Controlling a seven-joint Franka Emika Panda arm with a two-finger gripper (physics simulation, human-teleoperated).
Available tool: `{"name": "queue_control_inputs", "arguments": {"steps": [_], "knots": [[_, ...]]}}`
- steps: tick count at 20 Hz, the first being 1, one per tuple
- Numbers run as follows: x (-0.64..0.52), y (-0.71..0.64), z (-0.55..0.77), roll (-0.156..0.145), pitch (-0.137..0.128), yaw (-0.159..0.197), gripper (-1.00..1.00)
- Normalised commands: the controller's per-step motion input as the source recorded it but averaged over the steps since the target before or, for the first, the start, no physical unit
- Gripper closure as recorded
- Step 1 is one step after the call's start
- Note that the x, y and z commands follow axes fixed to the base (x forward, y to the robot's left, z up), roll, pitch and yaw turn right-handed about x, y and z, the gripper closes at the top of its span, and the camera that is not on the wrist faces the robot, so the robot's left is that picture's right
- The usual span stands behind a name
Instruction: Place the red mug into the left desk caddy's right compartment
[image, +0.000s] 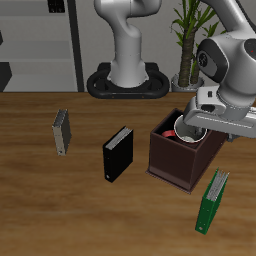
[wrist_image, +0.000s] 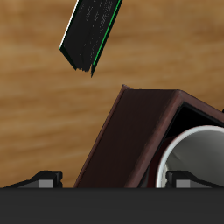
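- Two views of one moment: an exterior view from the front and above, and a wrist view from the gripper itself.
- Table (image: 40, 215): wood-grain surface carrying all loose items.
- Left desk caddy (image: 178, 160): dark maroon-brown box standing on the table beneath the arm's end; in the wrist view (wrist_image: 131, 131) one outer wall and a rim corner show.
- Red mug (image: 183, 131): seen at the caddy's open top, within its walls, white interior facing up, directly under the gripper. Which compartment it occupies cannot be told from the exterior view. In the wrist view (wrist_image: 188, 153) only its white rim and inside appear, close against the caddy's inner wall.
- Gripper (image: 207, 122): positioned over the caddy's opening, at the mug. Both fingertips (wrist_image: 44, 179) show at the frame edge in the wrist view, set apart with the mug's rim between them; whether they press on the mug cannot be told.
- Green book (image: 212, 202): stands tilted, nearer the table's front edge than the caddy, apart from it; seen also in the wrist view (wrist_image: 92, 35).
- Black book (image: 117, 154): upright, beside the caddy, not touching.
- Grey book (image: 62, 132): upright, well apart from the caddy, beyond the black book.
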Motion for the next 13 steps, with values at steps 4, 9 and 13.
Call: {"name": "queue_control_inputs", "arguments": {"steps": [4,9,13], "knots": [[-0.07,-0.06,0.11,0.005,-0.009,-0.001,-1.0],[-0.19,-0.1,0.22,0.015,-0.034,0.007,-1.0],[-0.23,-0.18,0.32,0.019,-0.063,0.012,-1.0]]}}
